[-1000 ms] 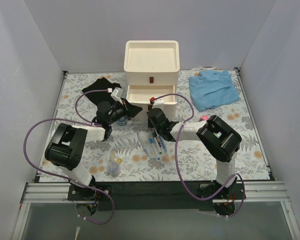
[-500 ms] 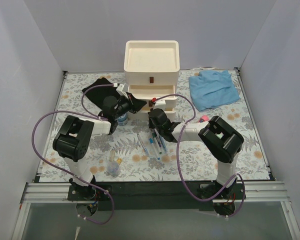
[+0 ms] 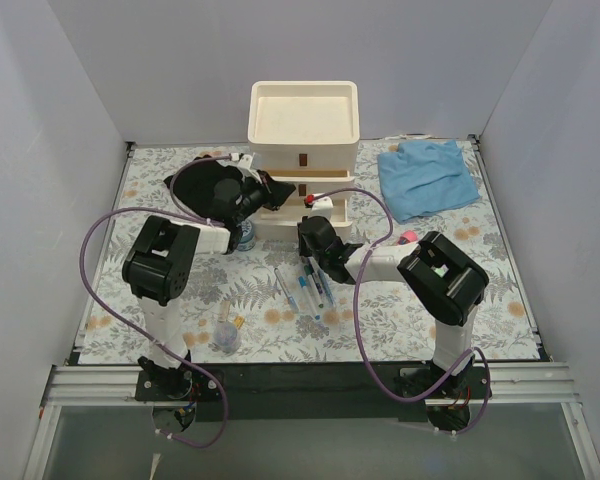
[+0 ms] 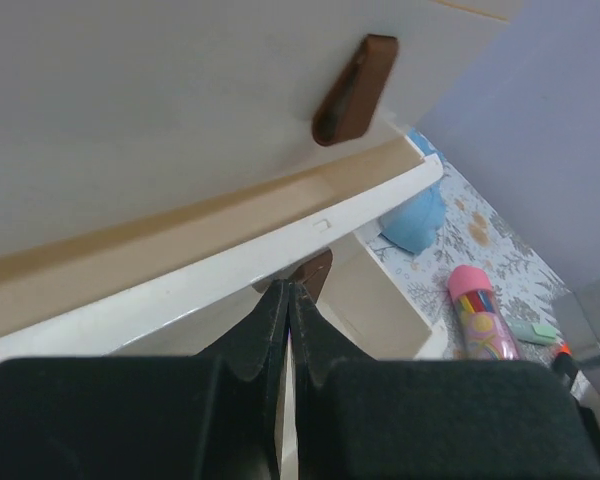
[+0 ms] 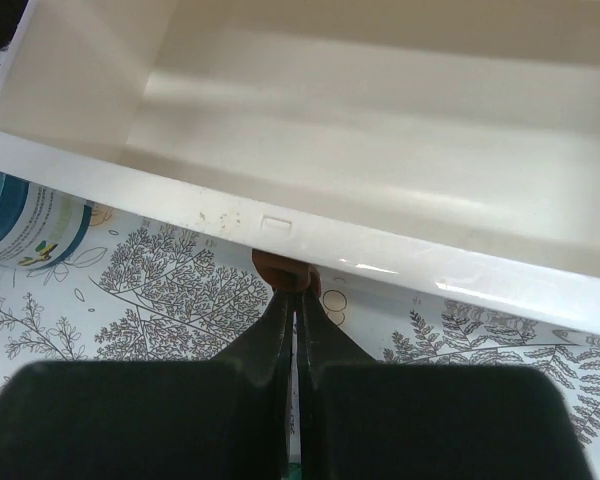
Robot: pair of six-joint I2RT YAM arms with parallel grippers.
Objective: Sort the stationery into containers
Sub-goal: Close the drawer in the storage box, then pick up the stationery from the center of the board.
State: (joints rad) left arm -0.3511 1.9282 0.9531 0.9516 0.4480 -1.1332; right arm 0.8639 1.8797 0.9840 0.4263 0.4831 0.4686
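So far, nothing has been sorted. Nearest the arms, the pens (image 3: 305, 285) are seen lying in a bunch on the table (image 3: 160, 300). A bit farther off, the blue tub (image 3: 243, 239) is set on the table, just beside the left front corner of the pulled-out drawer. The pink-capped tube (image 3: 408, 236) is laid off to the right.

Next, the right gripper (image 5: 292, 292) is seen with its fingers pinched tight on the bottom handle (image 5: 285, 268). The bottom drawer (image 5: 400, 255) is pulled out, and nothing is in it. Just past it, the left gripper (image 4: 288, 300) is squeezed shut on the middle handle (image 4: 315, 272). The middle drawer (image 4: 230, 245) is opened only a little. Farthest back, the organiser (image 3: 280, 150) is stood near the back wall, and its tray top is bare.

It is judged that only the opening of drawers is partly done. Every piece has yet to be picked up and put in.

From above, the whole table and all the pieces are shown, but the right fingertips are hidden under the arm. The pinch on each handle is shown only by the wrist views. The top handle (image 4: 352, 92) is shown close up only by the left wrist view. The bare drawer floor is shown best by the right one.
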